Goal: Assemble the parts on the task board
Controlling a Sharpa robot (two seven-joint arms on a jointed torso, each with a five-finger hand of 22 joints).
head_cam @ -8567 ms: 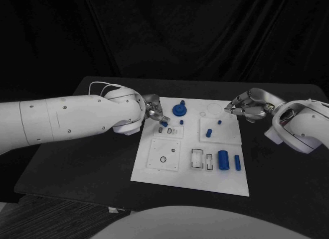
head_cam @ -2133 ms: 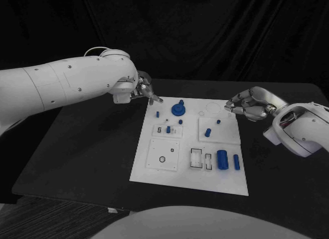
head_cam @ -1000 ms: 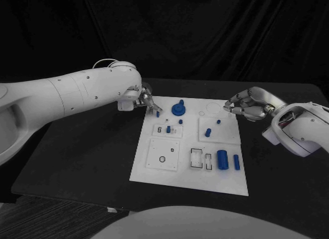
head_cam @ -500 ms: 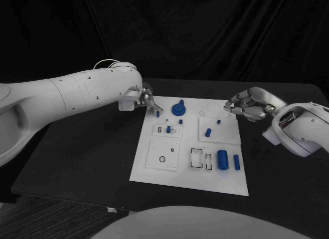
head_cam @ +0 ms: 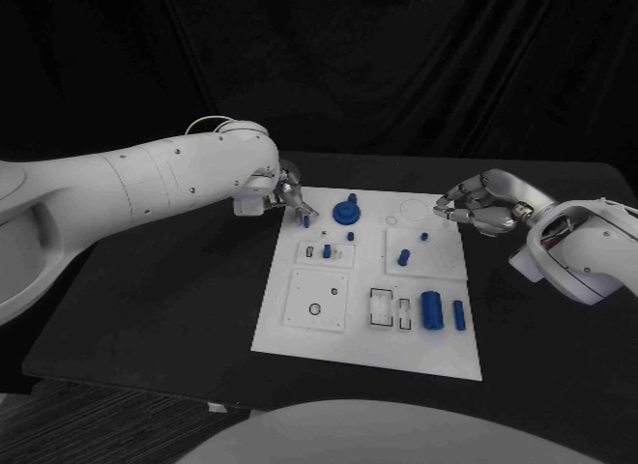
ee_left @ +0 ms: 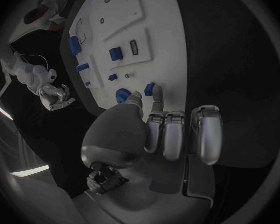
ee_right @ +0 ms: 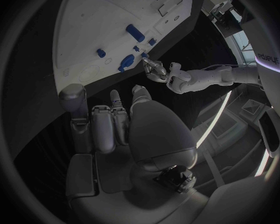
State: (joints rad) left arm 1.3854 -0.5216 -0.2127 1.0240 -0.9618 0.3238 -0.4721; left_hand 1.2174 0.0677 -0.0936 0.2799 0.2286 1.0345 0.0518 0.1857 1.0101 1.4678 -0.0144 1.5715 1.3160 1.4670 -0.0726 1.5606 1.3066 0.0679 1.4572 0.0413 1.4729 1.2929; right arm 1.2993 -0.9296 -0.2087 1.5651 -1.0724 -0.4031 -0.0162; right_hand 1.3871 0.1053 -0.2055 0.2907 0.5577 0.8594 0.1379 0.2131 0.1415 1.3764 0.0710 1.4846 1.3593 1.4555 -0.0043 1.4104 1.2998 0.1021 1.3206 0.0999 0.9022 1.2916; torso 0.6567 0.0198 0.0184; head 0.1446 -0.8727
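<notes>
The white task board (head_cam: 382,353) lies mid-table with blue parts on it. A small blue peg (head_cam: 305,220) stands near its far left corner, beside the big blue knob (head_cam: 347,208). My left hand (head_cam: 281,191) hovers at that corner, thumb and one finger stretched toward the peg (ee_left: 149,88), tips just short of it and holding nothing. My right hand (head_cam: 476,205) hangs off the board's far right edge, fingers curled in on nothing. A blue cylinder (head_cam: 432,309) and a thin blue pin (head_cam: 460,315) lie near the right front.
More small blue pieces sit on the board: one in the slotted block (head_cam: 326,251), two on the square plate (head_cam: 403,257). Black table (head_cam: 152,309) surrounds the board. The right wrist view shows the board (ee_right: 96,20) and my left hand (ee_right: 154,67) across it.
The left hand left the slotted block, rose, then came down toward the peg now standing at the far left corner. Over the last second it barely moved. The right hand stayed put.
</notes>
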